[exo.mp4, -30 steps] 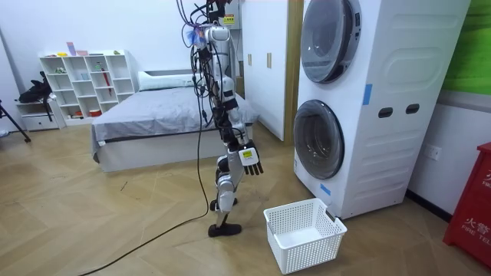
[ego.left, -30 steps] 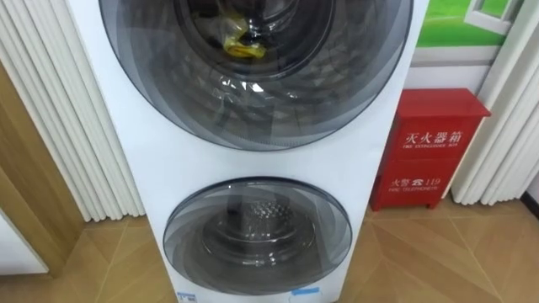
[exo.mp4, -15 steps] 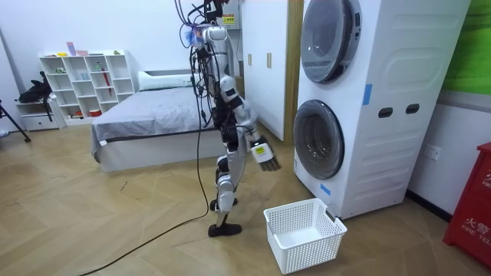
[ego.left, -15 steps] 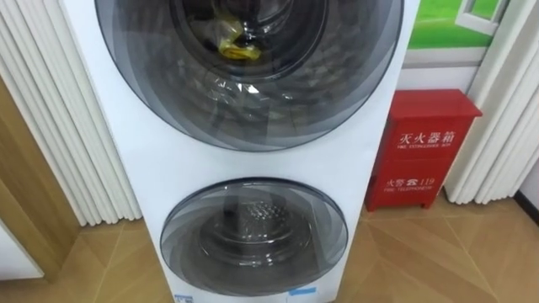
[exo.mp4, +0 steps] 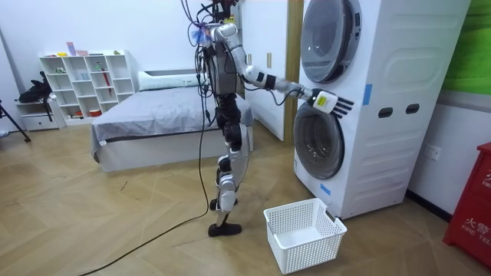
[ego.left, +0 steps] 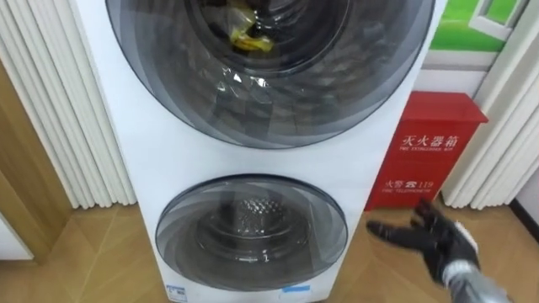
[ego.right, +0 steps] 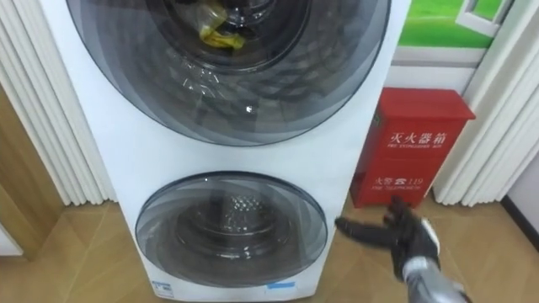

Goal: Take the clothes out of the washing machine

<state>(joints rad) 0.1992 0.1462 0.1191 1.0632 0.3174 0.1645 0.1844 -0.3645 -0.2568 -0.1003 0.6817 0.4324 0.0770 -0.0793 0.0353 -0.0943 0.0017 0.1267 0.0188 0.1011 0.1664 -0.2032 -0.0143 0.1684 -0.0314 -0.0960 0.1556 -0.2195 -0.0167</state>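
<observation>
**Position.** The robot stands upright facing the stacked washing machine, with its right arm stretched toward the machine's front. A white laundry basket sits on the floor by its feet, at the foot of the machine.

**Hand.** The right hand is released, fingers straight and spread, and it carries nothing. In the eye views it lies at 4 o'clock, just off the 3 o'clock edge of the lower door. The room view puts it in front of the machine, about level with the gap between the two doors. Whether it touches the panel cannot be told.

**Task item.** A yellow garment lies inside the upper drum just below its centre, behind the glass of the upper door. Both doors appear closed.

**Risks noted.**
- The hand is nearer the lower door than the loaded upper drum, so it could open the wrong door.
- No handle is visible, and spread fingers brought onto the glass may slide off without gaining purchase.
- The red cabinet stands just beside the machine at 3 o'clock and could be struck if the arm swings out.
- The basket is close to the feet, so a forward step may kick it, and a garment dropped from the upper drum may land outside it.
</observation>
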